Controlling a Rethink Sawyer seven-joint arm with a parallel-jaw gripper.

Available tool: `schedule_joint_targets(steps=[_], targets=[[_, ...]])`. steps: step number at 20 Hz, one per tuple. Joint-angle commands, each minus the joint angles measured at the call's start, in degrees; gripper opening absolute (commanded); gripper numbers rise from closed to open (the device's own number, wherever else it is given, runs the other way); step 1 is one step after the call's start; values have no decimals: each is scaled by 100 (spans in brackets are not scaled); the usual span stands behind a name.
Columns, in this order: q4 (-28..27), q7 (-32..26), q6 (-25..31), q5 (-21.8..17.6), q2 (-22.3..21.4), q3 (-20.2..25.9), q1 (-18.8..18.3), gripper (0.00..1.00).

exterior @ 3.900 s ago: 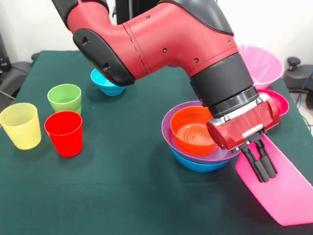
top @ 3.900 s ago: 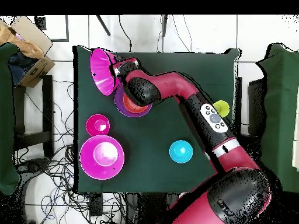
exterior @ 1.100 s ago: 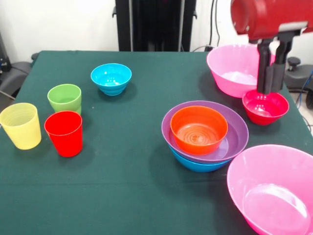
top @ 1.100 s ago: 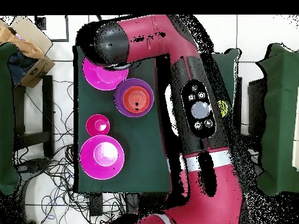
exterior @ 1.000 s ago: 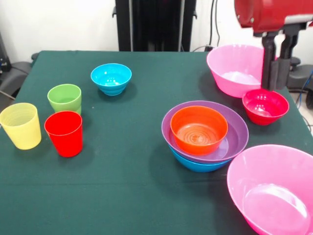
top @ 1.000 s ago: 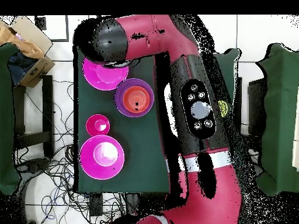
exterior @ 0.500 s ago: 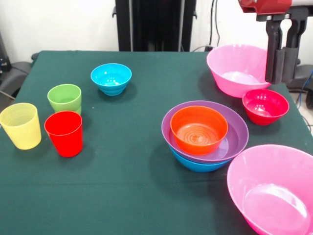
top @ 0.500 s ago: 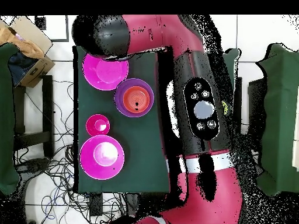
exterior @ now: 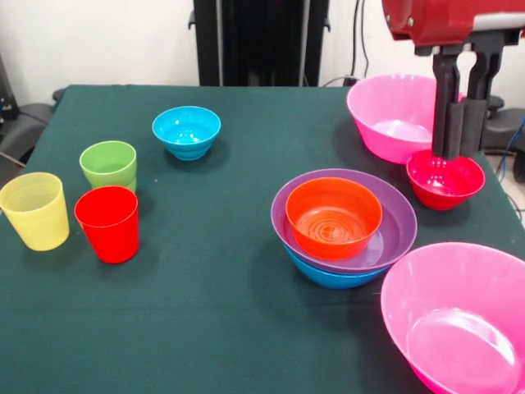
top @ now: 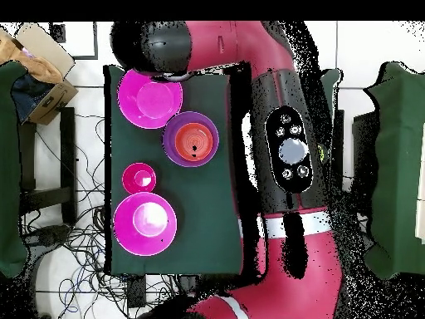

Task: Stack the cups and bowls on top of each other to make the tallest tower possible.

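Note:
The tower is a blue bowl with a purple bowl and an orange bowl nested inside; from above it shows as tower. One big pink bowl rests upright at the near right, and another pink bowl sits at the back right. In the picture my gripper hangs high over a small crimson bowl, closed and holding nothing. From above, the arm's end lies beyond the pink bowl. Yellow cup, red cup and green cup stand at the left.
A small cyan bowl stands at the back, left of centre. In the overhead view the arm hides the table's right half, including the cups. The crimson bowl and the second pink bowl lie along the left side.
The pink bowl held 3.9 s ago now rests on the table, released. The gripper rose clear; over the last half second it shifted down and left in the front view.

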Motion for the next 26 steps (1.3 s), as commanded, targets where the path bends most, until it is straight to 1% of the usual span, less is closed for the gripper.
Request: schedule_joint_targets(steps=[1, 5, 7, 12, 14, 18, 20, 23, 26], targets=[[-62, -149, 638, -28, 498, -254, 108, 0], [-304, -142, 828, -42, 641, -260, 157, 0], [-539, -211, 1079, -61, 768, -249, 194, 0], [-991, -320, 1440, -107, 1071, -194, 227, 0], [-1083, -419, 1442, -133, 1180, -162, 212, 0], [-935, -552, 1226, -113, 1177, -139, 133, 0], [-909, -631, 1242, -103, 1152, -132, 118, 0], [-1012, -717, 1310, -126, 1178, -115, 140, 0], [-1028, -791, 1268, -131, 1197, -90, 133, 0]])
